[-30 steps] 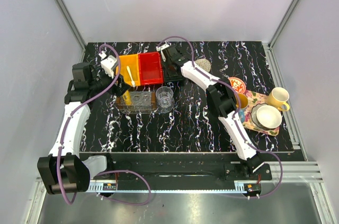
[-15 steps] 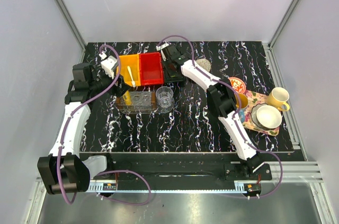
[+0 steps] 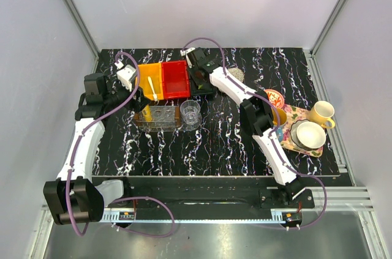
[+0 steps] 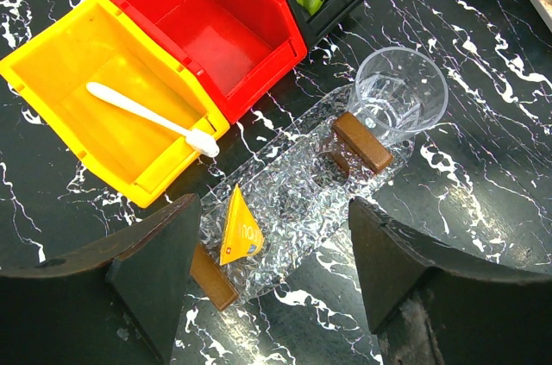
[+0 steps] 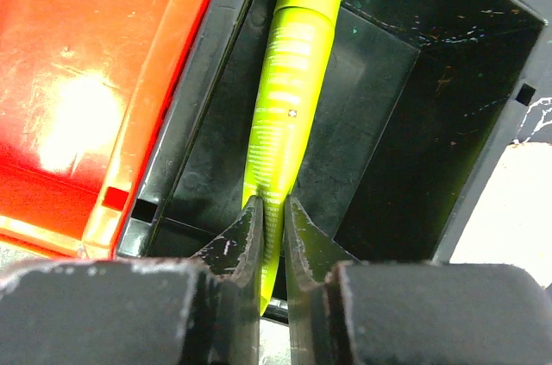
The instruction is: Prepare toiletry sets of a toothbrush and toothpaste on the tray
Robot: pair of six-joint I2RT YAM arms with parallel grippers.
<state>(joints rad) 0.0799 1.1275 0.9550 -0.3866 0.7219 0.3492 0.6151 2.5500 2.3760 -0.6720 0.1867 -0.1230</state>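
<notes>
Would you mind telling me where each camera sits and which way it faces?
Top external: above and behind the bases, looking down on the table; left arm and right arm show whole.
Left wrist: on the left arm, looking down past the open left hand at the tray, cup, toothbrush in the yellow bin, and red bin.
Right wrist: on the right arm, looking into the black bin; the right hand pinches the green tube.
Shared: the red bin shows in all three.

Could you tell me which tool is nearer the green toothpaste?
Right: right tool pinches the green toothpaste in the black bin; left tool hovers open over the tray.
</notes>
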